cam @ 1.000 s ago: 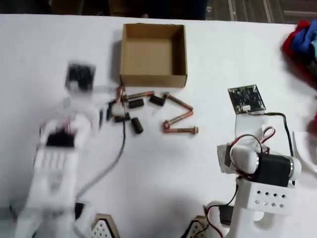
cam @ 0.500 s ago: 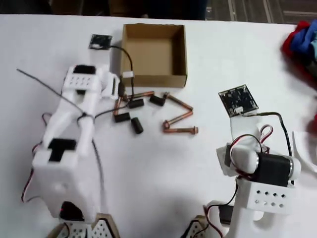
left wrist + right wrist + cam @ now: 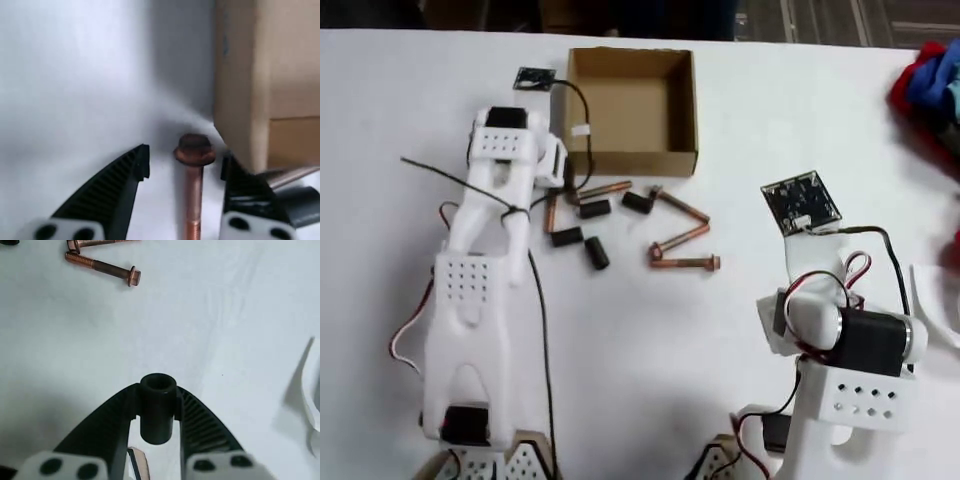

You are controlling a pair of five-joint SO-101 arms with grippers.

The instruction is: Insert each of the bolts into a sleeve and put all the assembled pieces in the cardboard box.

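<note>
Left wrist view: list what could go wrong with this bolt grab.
1. The left pincer stands open around a bolt, with one finger close to the cardboard box corner; closing might bump the box.
2. A second bolt and a black sleeve lie beside that finger and could be knocked or pinched too.
3. The right pincer grips the held sleeve, whose end pokes past the fingertips; it may tilt on insertion.

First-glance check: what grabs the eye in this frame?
The left gripper, open, straddles a copper bolt lying beside a corner of the cardboard box. The right gripper holds a black sleeve upright over the white table, apart from the loose bolts.
</note>
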